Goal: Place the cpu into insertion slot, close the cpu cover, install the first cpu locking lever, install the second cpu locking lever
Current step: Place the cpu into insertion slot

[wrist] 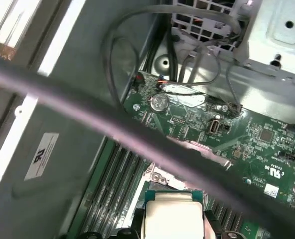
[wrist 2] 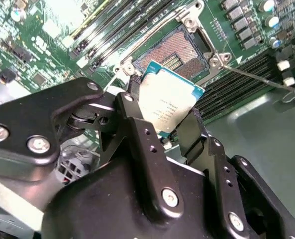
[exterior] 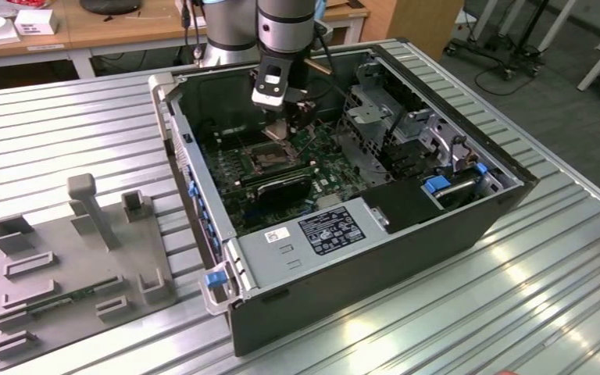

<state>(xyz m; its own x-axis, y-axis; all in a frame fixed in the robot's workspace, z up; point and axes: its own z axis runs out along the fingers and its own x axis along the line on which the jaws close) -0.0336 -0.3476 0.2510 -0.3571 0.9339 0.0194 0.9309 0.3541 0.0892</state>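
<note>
- Slatted metal table, open PC case.
- gripper pinches the cpu by its edges, near the insertion slot.
- Imo match corners, keep it flat.

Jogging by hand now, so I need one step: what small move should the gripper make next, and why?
Probably shift the small pale silvery square cpu sideways until it is centred over the dark square insertion slot with the silvery rim. In the second wrist view the gripper is shut on the chip, which sits offset from the open socket and is not yet seated.
</note>
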